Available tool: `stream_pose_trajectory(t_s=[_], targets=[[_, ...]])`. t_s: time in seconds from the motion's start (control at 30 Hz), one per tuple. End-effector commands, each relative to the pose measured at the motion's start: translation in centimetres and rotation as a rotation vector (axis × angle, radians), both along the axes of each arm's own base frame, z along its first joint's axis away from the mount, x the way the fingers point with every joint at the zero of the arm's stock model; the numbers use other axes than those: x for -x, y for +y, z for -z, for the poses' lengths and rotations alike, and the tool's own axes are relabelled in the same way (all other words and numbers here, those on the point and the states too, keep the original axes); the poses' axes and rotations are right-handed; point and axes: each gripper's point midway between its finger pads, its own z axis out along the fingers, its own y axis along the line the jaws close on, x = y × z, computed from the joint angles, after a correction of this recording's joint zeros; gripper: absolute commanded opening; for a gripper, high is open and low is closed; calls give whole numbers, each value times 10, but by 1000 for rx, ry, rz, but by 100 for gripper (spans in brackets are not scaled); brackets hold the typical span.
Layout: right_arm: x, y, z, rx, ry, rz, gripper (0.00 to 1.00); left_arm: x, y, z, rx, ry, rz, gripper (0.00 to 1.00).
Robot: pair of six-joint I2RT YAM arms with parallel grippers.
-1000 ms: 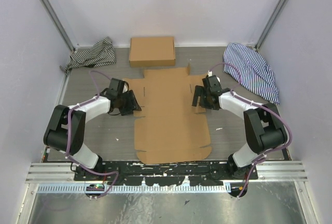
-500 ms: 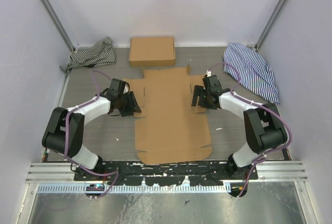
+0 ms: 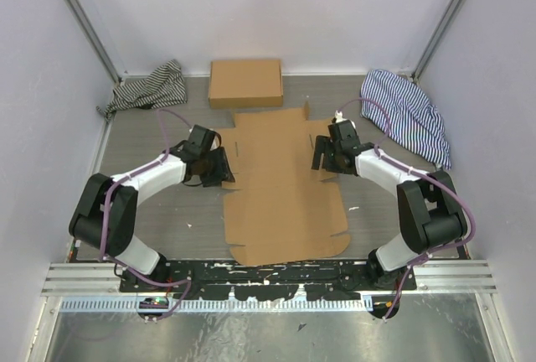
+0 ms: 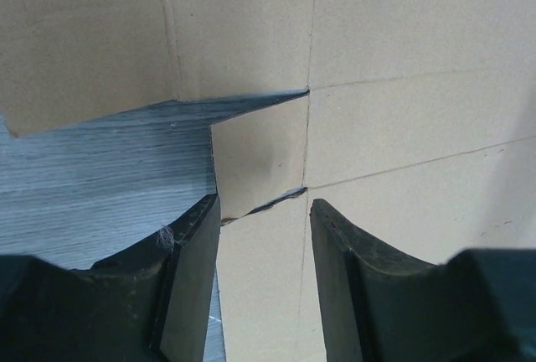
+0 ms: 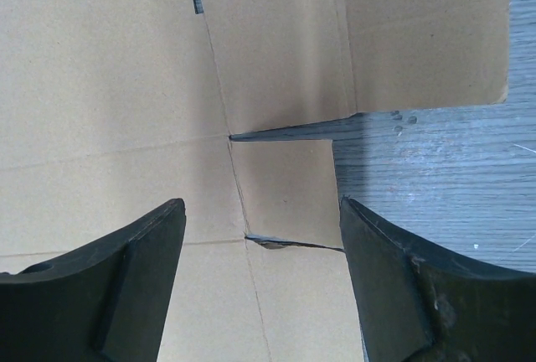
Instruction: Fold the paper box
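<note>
The paper box (image 3: 280,186) is a flat brown die-cut sheet lying mid-table between both arms. My left gripper (image 3: 221,168) is low at the sheet's left edge. In the left wrist view its open jaws (image 4: 264,240) straddle a narrow side flap (image 4: 255,165), one finger (image 4: 188,287) at the flap's outer edge and the other over the main panel. My right gripper (image 3: 322,157) is at the sheet's right edge. In the right wrist view it (image 5: 261,236) stands wide open above the matching side flap (image 5: 289,190), and nothing is clamped.
A ready-formed brown box (image 3: 245,82) sits at the back, touching the sheet's far end. Striped cloths lie in the back left (image 3: 149,85) and back right (image 3: 408,115) corners. Grey tabletop (image 3: 176,211) shows on both sides of the sheet.
My left gripper has moved right along the sheet's left edge, and the sheet has slid slightly right with it. Both jaws have narrowed a little. The right arm has barely moved.
</note>
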Motion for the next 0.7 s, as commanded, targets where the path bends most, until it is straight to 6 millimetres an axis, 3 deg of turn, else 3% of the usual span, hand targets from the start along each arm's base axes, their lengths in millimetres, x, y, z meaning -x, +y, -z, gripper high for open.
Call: stream_pose_trajectory(t_s=[0.0, 0.3, 0.57, 0.67], targets=[[2, 37, -19, -90, -40, -81, 78, -8, -41, -29, 115, -48, 53, 53], [6, 52, -23, -94, -47, -116, 78, -12, -63, -46, 140, -78, 87, 52], [7, 59, -25, -91, -49, -128, 78, -20, -76, -21, 123, -29, 109, 51], [7, 55, -27, -77, -52, -119, 77, -19, -73, -24, 108, -37, 112, 50]])
